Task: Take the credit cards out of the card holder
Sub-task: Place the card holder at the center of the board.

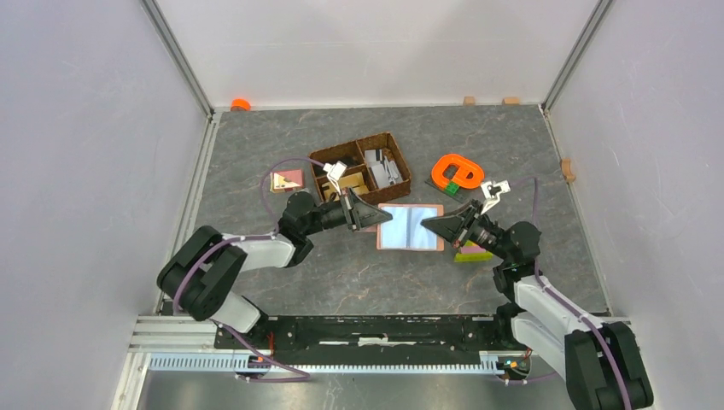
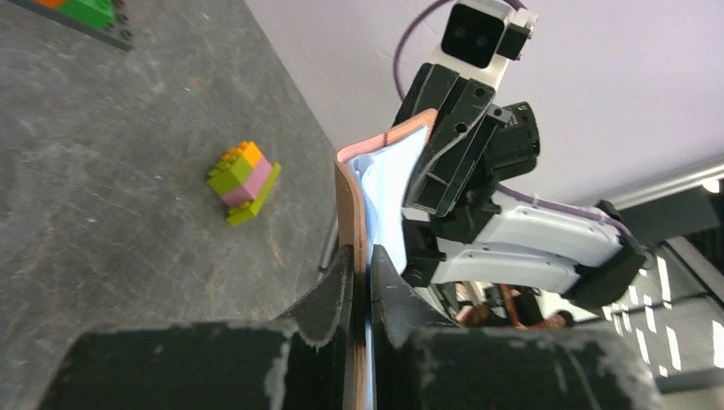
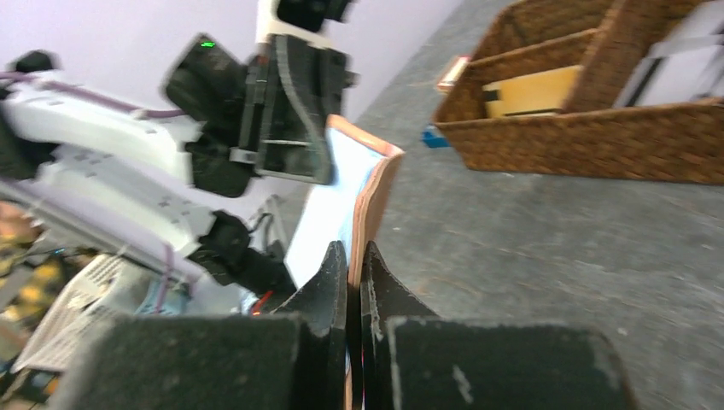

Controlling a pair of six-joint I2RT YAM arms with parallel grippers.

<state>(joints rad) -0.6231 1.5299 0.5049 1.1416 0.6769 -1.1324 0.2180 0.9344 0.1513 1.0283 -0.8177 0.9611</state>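
At centre, one open card holder, left gripper, right gripper pinching opposite edges

Brown leather-like card holder with glossy pale lining, woven basket, matt stone-look table

Grey marbled table bearing woven basket, orange loop, brick stack, pink-and-tan piece

The right gripper pinches the edge of the flat reddish-brown leather card holder. A brown woven basket stands beyond.
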